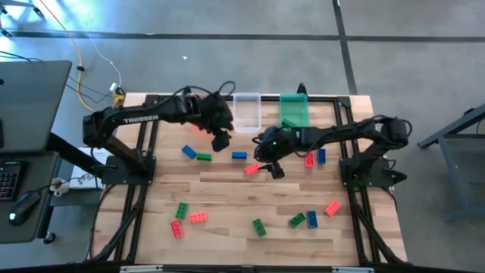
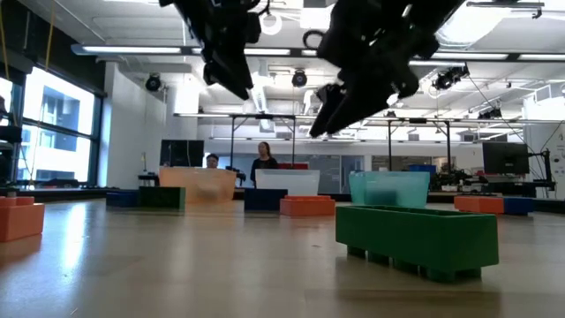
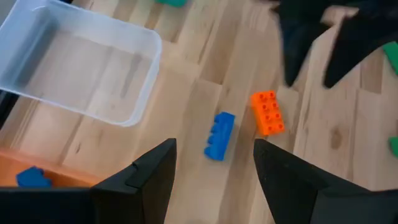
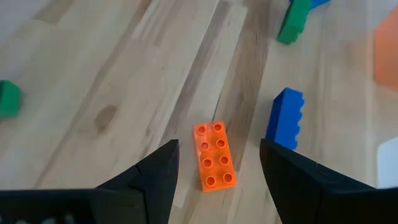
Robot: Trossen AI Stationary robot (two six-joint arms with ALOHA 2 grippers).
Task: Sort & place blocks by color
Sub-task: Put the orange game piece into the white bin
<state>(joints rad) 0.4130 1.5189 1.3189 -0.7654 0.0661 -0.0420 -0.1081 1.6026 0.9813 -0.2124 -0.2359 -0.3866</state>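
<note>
Your right gripper hangs wide and empty straight above the orange-red brick mid-bench, fingers straddling it, seemingly to drop and grasp. Your left gripper, also wide and empty, hovers near the blue brick, beside the clear bin at the back edge.

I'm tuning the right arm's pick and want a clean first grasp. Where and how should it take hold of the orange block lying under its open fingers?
Grip the orange block across its two long smooth sides, at mid-length, coming straight down. It lies flat, studs up, with bare wood either side. The right gripper is open and straddles it, though a slight wrist turn may square the fingers to its tilt.
</note>
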